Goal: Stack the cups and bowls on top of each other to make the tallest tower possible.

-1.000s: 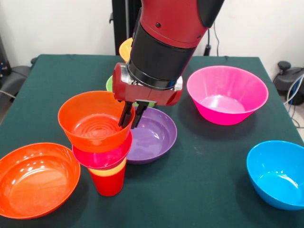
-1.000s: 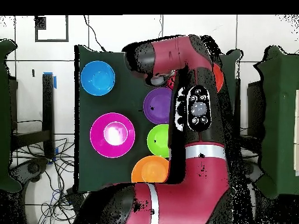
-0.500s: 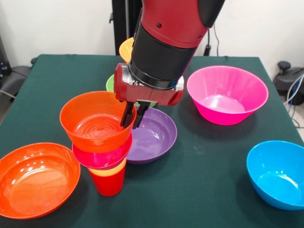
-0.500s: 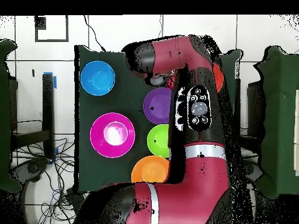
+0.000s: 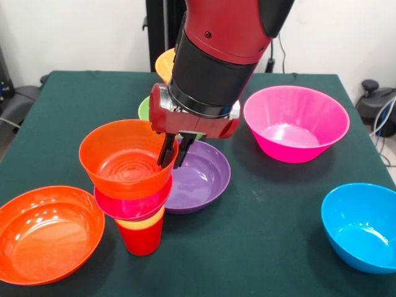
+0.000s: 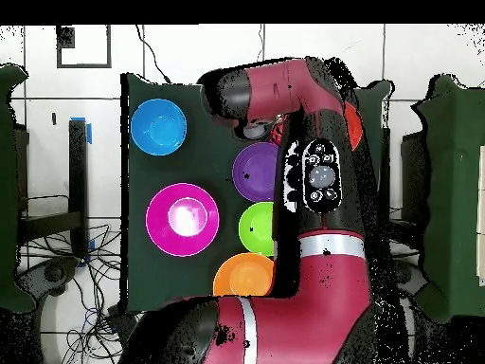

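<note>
Frame left-centre: tower [image 5: 137, 192], red cup [image 5: 142, 238] at base, orange bowl [image 5: 127, 158] held just above it. Our gripper [image 5: 171, 150] pinches that bowl's right rim, fingers nearly together. We judge risk: uneven release tips narrow-based tower toward purple bowl [image 5: 198, 176].

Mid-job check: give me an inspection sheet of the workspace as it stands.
Surface: dark green table.
Job's things: tower, red cup at its base, orange bowl held just above it; loose orange-red bowl, purple bowl, magenta bowl, blue bowl, green bowl, light orange bowl.
Clutter: nothing seen.
Grippers: pincer shut on the orange bowl's rim.
Cables: black cable on the wall.
Surroundings: white wall.
</note>
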Tool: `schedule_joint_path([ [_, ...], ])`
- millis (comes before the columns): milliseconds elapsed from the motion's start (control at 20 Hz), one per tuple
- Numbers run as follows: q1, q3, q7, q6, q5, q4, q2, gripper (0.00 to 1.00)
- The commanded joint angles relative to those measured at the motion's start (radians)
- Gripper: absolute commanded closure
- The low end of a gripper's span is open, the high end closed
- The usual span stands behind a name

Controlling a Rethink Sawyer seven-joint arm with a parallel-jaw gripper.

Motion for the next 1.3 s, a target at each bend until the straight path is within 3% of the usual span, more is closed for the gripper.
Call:
schedule_joint_path([
  [50,0.028,0.041,-0.129,-0.06,-0.049,0.009,0.071,1.0],
  [1300,0.022,0.024,-0.175,-0.071,-0.067,0.023,0.05,1.0],
])
